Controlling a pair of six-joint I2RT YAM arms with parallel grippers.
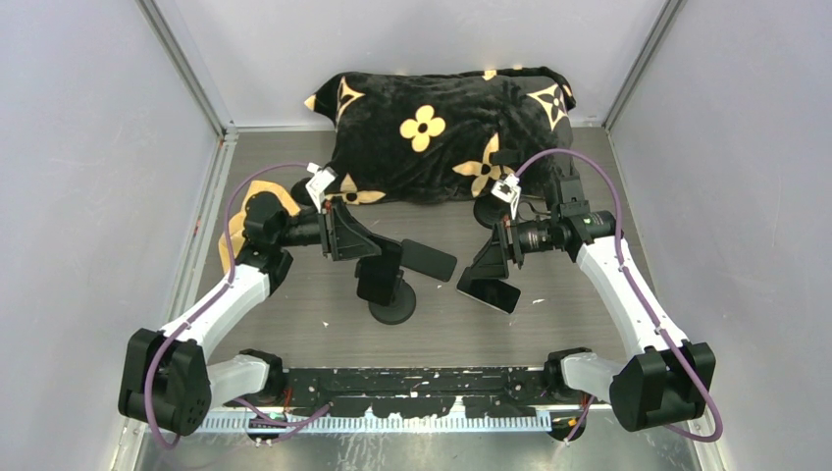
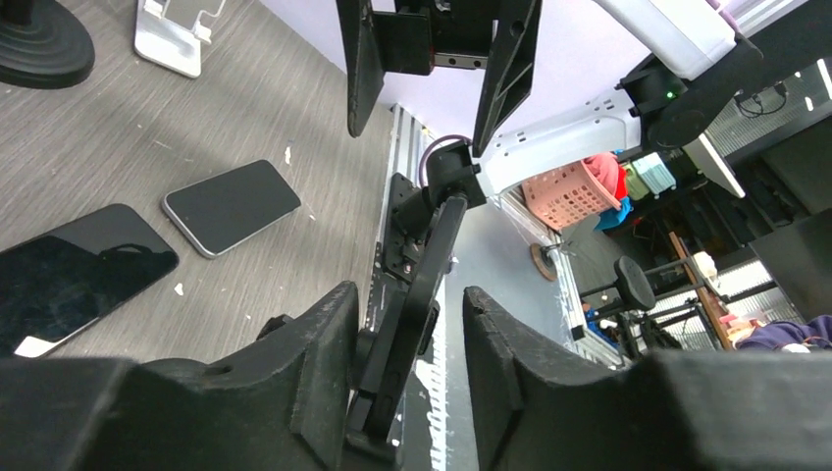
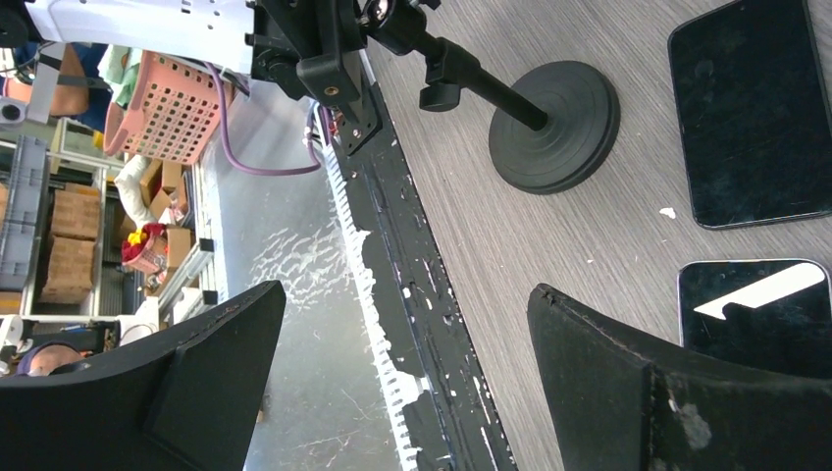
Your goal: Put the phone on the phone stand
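On your left, the left gripper (image 2: 407, 299) has its jaws half closed around a phone set in the black phone stand (image 1: 392, 310). The phone sits edge-on between the fingers, and you can see a gap beside one of them, so it is not pinched yet. This looks like the bracing step. Close squarely on the phone's flat faces rather than on a corner, and use only enough force to stop the stand tipping on its round foot.

Just right of the stand, the first loose phone (image 1: 429, 260) lies flat on the table. The second phone (image 1: 489, 293) lies a little further right, directly under the right gripper (image 1: 489, 263). That gripper's jaws are spread wide and hold nothing. The second phone is the closer pick for it. Come down over its long edges and lift it level only once the left side is firm.

- **Arms:** two.
- **Phones:** three, two flat on the table and one on the black stand.
- **Stands:** one black stand with a phone in it, plus a second round black base (image 2: 39, 44) and a small silver stand (image 2: 177, 39) in the left wrist view.
- **Cushion:** one patterned cushion (image 1: 442, 123) at the back.
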